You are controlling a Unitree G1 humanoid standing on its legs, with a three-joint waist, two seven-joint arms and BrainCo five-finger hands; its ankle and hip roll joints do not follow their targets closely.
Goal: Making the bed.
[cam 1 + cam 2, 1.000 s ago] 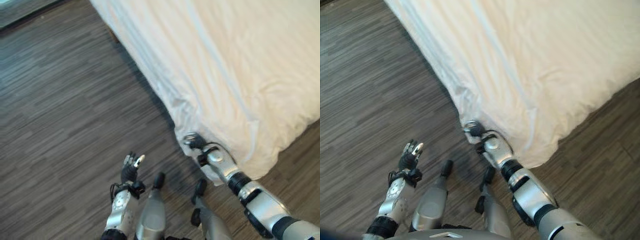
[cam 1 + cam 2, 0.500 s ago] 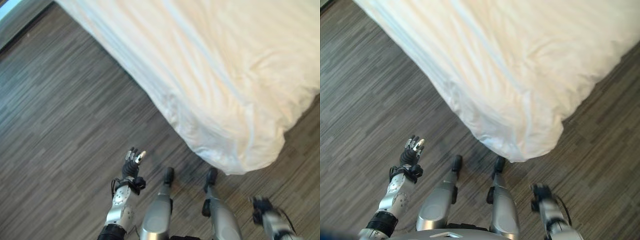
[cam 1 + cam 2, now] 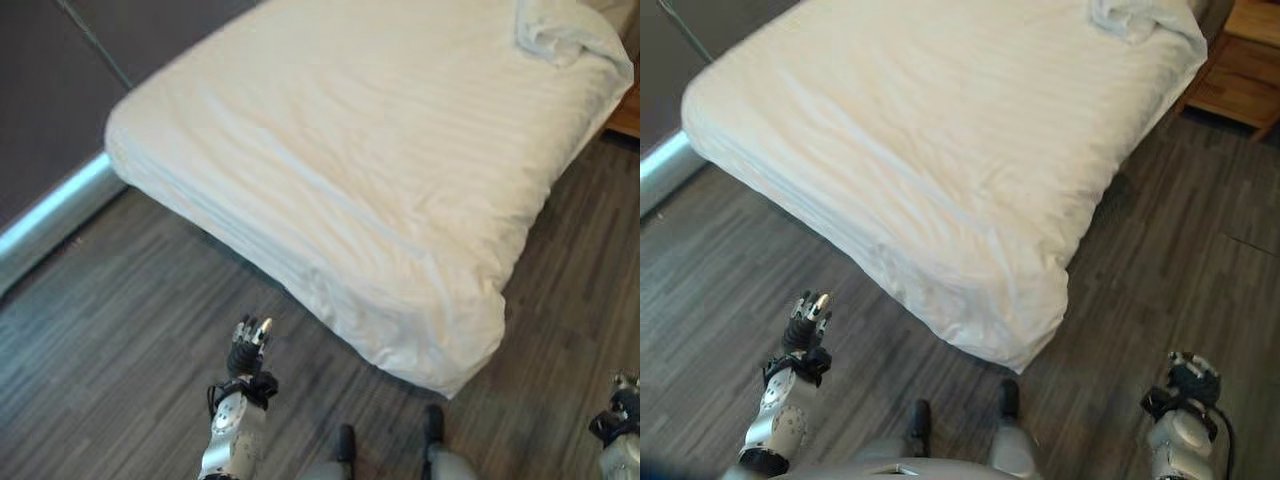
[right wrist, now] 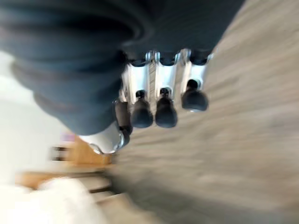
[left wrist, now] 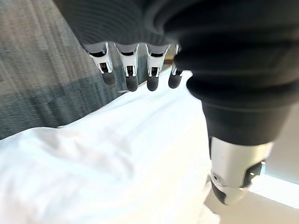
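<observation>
A bed under a white striped duvet (image 3: 370,150) runs from the upper left to the upper right. Its near corner (image 3: 1025,335) hangs down towards the floor in front of me. A bunched white fold (image 3: 560,30) lies at the far end of the bed. My left hand (image 3: 248,345) is raised over the floor left of that corner, fingers straight and holding nothing, well apart from the duvet. My right hand (image 3: 1188,378) is low at the lower right over the floor, away from the bed. Its fingers (image 4: 161,109) are curled with nothing in them.
Dark wood-grain floor (image 3: 120,330) surrounds the bed. A pale skirting strip (image 3: 50,220) runs along the dark wall at the left. A wooden bedside cabinet (image 3: 1240,50) stands at the far right by the head of the bed.
My right hand has let go of the duvet's near corner and pulled back to the lower right. The camera has lifted, bringing more of the bed into view. The left hand stays raised.
</observation>
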